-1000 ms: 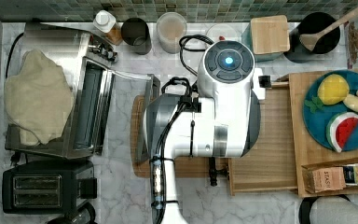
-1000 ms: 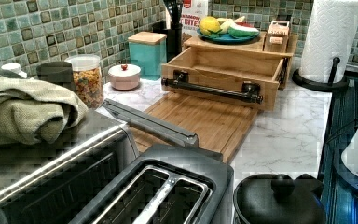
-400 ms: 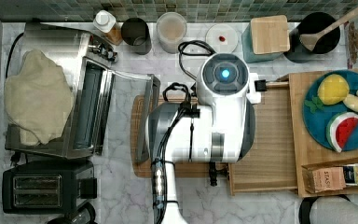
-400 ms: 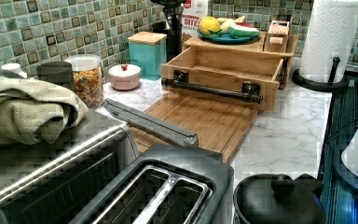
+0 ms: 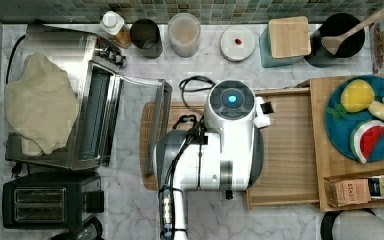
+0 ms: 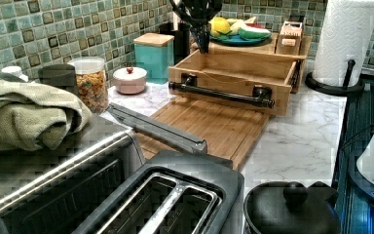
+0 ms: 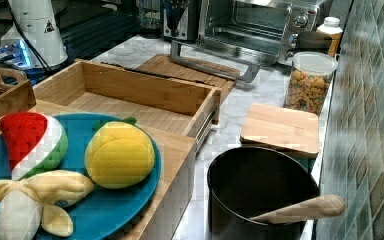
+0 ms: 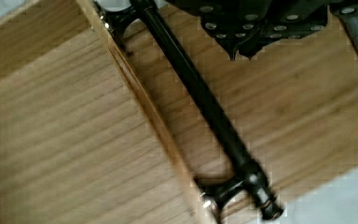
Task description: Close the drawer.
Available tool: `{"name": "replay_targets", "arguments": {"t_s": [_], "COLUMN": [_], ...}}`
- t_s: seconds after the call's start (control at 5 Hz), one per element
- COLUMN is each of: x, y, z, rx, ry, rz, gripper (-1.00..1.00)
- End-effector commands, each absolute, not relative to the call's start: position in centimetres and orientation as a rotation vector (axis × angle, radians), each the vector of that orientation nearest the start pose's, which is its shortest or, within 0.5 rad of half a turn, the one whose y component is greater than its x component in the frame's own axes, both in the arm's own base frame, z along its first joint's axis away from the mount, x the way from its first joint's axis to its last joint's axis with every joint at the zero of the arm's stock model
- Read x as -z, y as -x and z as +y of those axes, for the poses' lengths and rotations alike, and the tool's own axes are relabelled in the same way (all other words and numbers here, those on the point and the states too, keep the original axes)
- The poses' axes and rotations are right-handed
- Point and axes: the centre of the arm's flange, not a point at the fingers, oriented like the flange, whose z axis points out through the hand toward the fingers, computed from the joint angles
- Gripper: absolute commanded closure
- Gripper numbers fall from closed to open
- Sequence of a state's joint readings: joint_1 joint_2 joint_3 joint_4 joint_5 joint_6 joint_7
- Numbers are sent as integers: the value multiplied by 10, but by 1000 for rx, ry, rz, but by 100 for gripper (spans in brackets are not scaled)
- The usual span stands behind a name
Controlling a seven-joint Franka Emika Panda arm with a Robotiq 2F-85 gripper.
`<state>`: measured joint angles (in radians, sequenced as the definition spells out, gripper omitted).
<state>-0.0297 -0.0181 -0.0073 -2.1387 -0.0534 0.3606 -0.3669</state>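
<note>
Left view: shallow light-wood drawer (image 6: 233, 78) with long black bar handle (image 6: 222, 94) stands pulled out, upper centre of frame, over bamboo cutting board (image 6: 209, 127). Gripper (image 6: 197, 17) hangs high just in front of drawer's handle, top centre; finger state cannot be told. Step: approach. Next move likely calls for descent in front of handle, then push toward wooden box with blue plate (image 6: 241, 41).

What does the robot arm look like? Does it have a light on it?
The arm is chunky, rounded and white with dark grey bands at its joints. On top sits a dark round cap with a glowing blue light. Black cables loop along it. The gripper is black with small silver screws.
</note>
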Motion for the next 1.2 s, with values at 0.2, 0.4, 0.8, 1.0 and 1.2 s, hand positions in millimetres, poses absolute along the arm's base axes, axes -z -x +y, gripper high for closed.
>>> {"name": "replay_targets", "arguments": {"t_s": [0.2,0.4,0.8,1.0,1.2], "x": [-406,-390,-345,-328,-315], "y": [-482,-484,-507,-502,-490], "z": [70,72,39,30,30], "rx": [52,62,42,65,16], "ry": [3084,3120,3184,3236,3238], "rz": [-56,-103,-100,-54,46], "gripper": [100,100,100,100,100]}}
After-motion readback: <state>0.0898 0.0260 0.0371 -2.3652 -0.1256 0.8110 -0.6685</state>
